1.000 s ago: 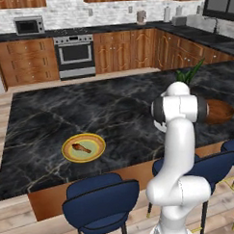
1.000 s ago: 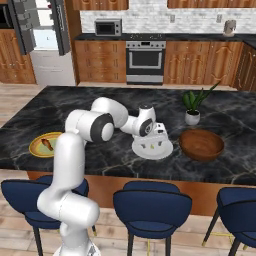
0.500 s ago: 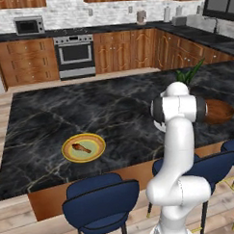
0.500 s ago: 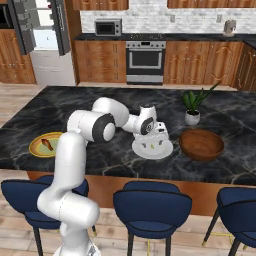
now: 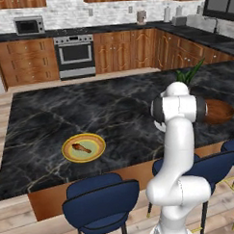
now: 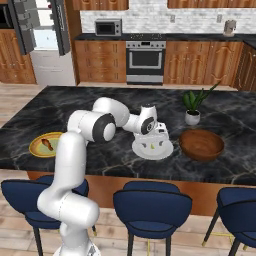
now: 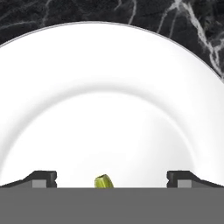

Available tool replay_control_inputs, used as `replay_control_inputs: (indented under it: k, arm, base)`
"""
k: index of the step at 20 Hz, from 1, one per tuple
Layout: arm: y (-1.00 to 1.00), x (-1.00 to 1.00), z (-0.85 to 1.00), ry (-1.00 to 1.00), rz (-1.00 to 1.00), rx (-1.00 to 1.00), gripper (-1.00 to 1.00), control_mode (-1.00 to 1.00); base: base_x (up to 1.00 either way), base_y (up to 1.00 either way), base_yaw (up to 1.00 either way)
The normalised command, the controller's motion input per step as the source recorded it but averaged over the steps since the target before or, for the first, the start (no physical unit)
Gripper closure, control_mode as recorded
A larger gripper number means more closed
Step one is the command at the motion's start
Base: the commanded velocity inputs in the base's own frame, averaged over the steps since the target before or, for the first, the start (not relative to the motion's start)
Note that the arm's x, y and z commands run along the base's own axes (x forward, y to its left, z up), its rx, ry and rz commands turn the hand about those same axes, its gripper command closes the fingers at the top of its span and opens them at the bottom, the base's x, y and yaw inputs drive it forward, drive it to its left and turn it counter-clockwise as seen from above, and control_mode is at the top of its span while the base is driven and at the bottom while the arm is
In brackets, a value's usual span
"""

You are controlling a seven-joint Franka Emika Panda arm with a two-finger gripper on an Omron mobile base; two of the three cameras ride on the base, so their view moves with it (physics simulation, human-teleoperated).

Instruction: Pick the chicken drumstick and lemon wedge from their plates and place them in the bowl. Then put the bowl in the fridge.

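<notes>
My gripper [image 7: 112, 179] stands open just above the white plate [image 7: 112, 87], its fingertips [image 7: 43, 178] wide apart on either side of the tiny yellow-green lemon wedge [image 7: 103, 181]. From the right base view, the gripper [image 6: 156, 139] hangs low over that plate [image 6: 166, 150] with the lemon wedge [image 6: 151, 147] on it. The brown wooden bowl [image 6: 201, 144] sits right of the plate, with nothing in it. The chicken drumstick [image 6: 47, 145] lies on the yellow-rimmed plate [image 6: 35, 148] at the island's left. In the left base view the drumstick [image 5: 81, 148] rests on its plate [image 5: 94, 155], and the bowl [image 5: 219, 111] peeks out behind my arm.
A small potted plant [image 6: 192, 117] stands behind the bowl. The fridge [image 6: 45, 30] is at the far left with its door swung open. Blue stools [image 6: 150, 205] line the island's near edge. An oven [image 6: 145, 60] and cabinets run along the back wall.
</notes>
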Motion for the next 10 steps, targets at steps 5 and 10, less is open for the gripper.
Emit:
replay_control_inputs:
  k: [5, 10]
  arm:
    - [0.00, -0.08, -0.12, 0.00, -0.12, 0.00, -1.00, -1.00]
    - [0.00, -0.03, -0.06, 0.00, -0.04, 0.00, -1.00, -1.00]
  base:
    - [0.00, 0.00, 0.00]
    - [0.00, 0.00, 0.00]
